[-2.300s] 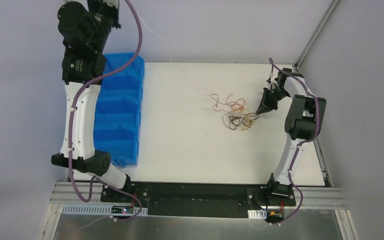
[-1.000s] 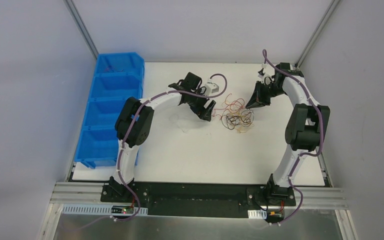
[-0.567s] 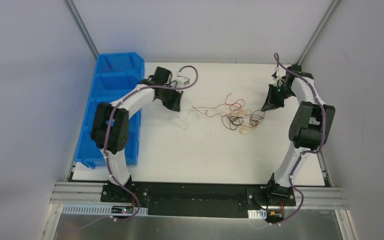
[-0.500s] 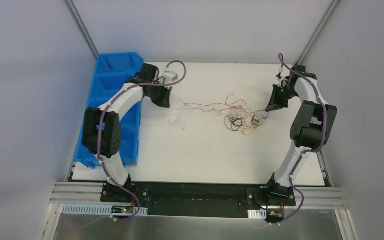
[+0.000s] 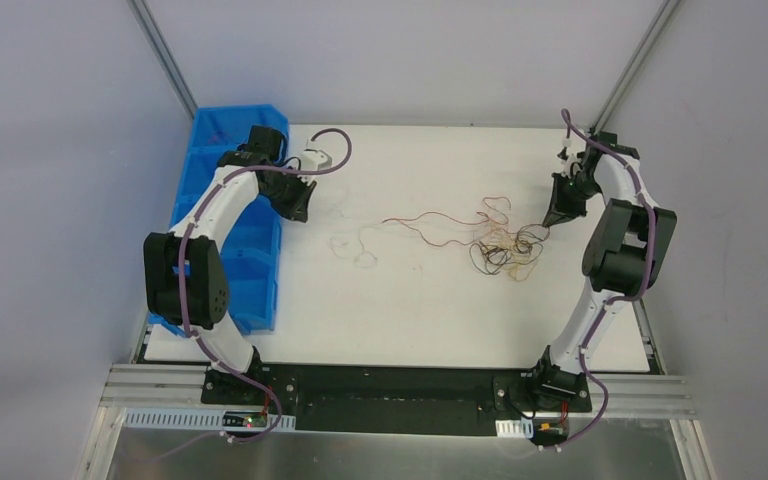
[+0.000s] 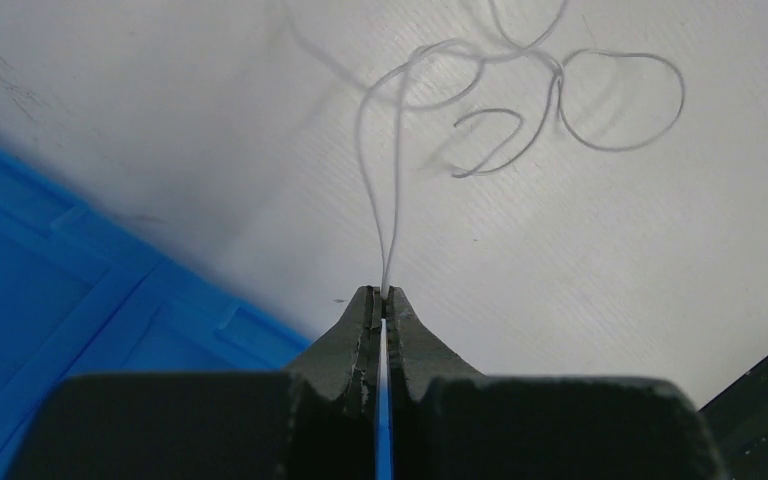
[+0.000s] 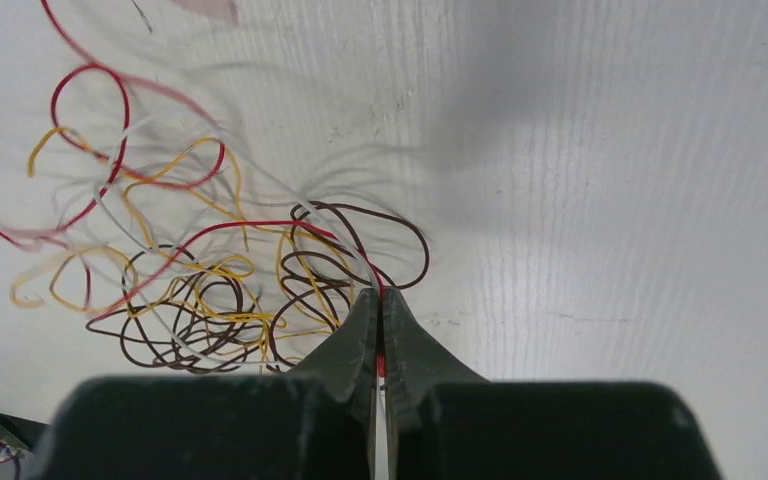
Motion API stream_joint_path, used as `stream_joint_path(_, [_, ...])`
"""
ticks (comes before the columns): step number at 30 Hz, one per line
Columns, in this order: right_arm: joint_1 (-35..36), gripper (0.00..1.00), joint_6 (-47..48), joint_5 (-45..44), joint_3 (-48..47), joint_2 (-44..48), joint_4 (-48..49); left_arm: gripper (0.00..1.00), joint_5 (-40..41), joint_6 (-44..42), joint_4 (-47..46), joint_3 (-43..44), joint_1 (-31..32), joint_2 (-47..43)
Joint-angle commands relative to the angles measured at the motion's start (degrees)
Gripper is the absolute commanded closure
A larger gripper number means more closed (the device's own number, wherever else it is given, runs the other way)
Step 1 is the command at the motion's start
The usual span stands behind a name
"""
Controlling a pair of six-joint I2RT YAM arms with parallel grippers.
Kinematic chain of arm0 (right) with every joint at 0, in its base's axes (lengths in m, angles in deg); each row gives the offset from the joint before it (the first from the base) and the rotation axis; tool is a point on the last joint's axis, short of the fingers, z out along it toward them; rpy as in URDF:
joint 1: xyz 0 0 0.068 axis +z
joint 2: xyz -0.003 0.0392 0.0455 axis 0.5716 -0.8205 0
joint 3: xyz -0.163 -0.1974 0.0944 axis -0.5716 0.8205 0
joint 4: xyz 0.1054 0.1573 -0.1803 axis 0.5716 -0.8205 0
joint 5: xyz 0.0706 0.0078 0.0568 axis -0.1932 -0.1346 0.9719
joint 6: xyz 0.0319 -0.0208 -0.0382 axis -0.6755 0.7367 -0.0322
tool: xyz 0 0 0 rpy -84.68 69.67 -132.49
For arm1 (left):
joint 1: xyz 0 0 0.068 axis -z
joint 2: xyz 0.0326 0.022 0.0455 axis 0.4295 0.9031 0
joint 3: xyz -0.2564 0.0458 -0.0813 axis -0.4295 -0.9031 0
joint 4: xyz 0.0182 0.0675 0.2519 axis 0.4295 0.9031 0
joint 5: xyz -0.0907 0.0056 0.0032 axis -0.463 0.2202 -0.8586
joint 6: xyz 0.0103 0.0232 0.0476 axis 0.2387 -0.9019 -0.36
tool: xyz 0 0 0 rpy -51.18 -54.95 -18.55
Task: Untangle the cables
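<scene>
Left wrist: end effector [image 6: 381,292] pinches white wire [image 6: 397,190], overhead perhaps faint.

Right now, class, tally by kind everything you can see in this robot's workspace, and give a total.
Robot arms: 2 (left arm, right arm)
Blue bin rack: 1
Tangle of coloured wires: 1
White wire held in the left fingers: 1
Total: 5

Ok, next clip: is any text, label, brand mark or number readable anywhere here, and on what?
None readable. The blue bins, the table and the cables carry no print in any view; the small boards at the arm bases are too small to tell.
</scene>
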Motion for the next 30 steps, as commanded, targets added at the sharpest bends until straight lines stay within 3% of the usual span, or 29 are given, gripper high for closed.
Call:
stream_joint_path(1, [-1.49, 1.0, 4.5, -2.4, -2.93, 1.24, -4.01, 1.0, 1.35, -4.01, 2.6, -0.15, -0.65, -1.6])
stream_joint_path(9, [-4.26, 1.0, 4.62, 1.4, -5.71, -0.6, -6.89, 1.0, -0.54, -5.47, 2.99, -1.26, -4.1, -2.61])
stream_joint_path(19, [-1.21, 1.0, 6.0, 10.97, -5.57, -0.64, -11.58, 1.0, 0.31, 10.16, -1.31, 10.21, 10.93, 8.89])
stream_joint_path(20, [-1.18, 1.0, 6.2, 11.39, -5.83, -0.52, -12.28, 0.94, 1.03, 11.89, -2.31, 11.64, 11.7, 10.49])
stream_joint_path(23, [-1.27, 0.97, 9.02, 13.07, -8.12, -0.46, -17.21, 0.65, -0.24, 12.35, -2.84, 14.93, 13.64, 13.46])
stream_joint_path(27, [-1.26, 0.58, 17.07, 15.37, -12.57, -0.15, -28.55, 0.29, -8.94, 7.9, -2.79, 14.34, 14.5, 13.0])
stream_joint_path(29, [-1.19, 0.47, 19.95, 16.49, -13.76, 0.54, -32.29, 0.12, -10.53, 6.38, -2.83, 15.24, 14.97, 13.61])
stream_joint_path(30, [-1.12, 0.42, 20.66, 17.35, -14.19, 0.98, -33.53, 0.09, -10.38, 5.67, -2.9, 16.06, 15.64, 14.12])
